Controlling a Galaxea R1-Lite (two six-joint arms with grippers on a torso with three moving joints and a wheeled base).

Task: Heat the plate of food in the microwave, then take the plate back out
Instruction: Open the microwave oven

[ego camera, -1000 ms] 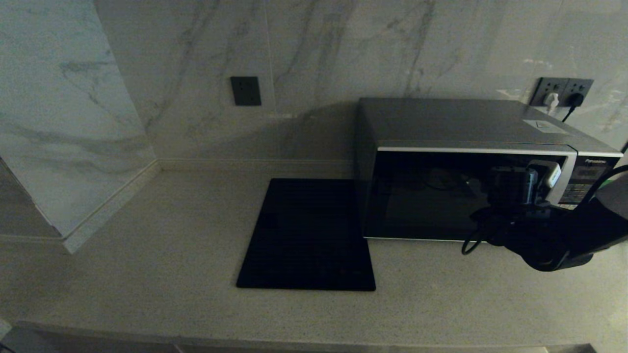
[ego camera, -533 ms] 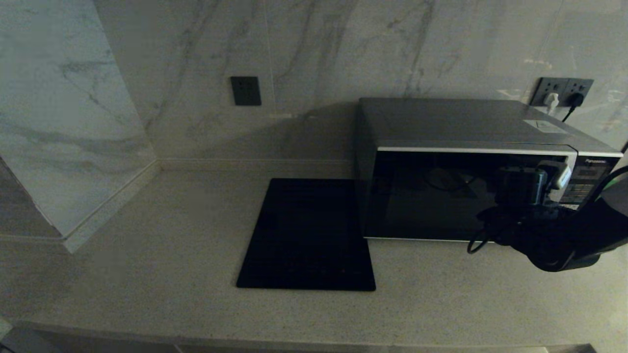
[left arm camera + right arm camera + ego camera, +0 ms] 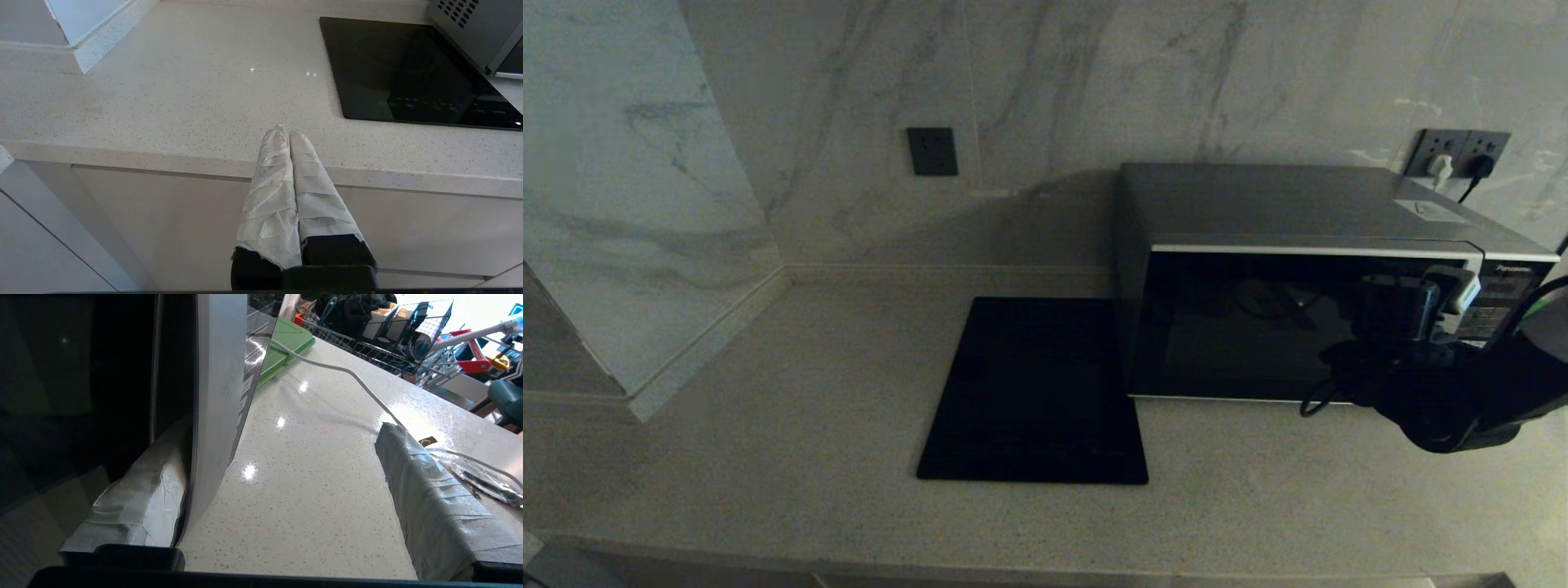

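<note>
Door-opening step: right gripper (image 3: 282, 490), jaws spread, straddles the right door edge of the closed microwave (image 3: 1307, 269) on the desk (image 3: 809, 408); next, pull outward; plate of food unseen; left gripper (image 3: 286, 134) parked, jaws pressed together.

I am seeing: microwave (image 3: 1307, 220), dark grey with black glass door and silver trim; slab (image 3: 1037, 392), plain black; counter (image 3: 792, 425), pale speckled; wall (image 3: 1054, 90), grey-veined marble; board (image 3: 286, 347), green.
</note>
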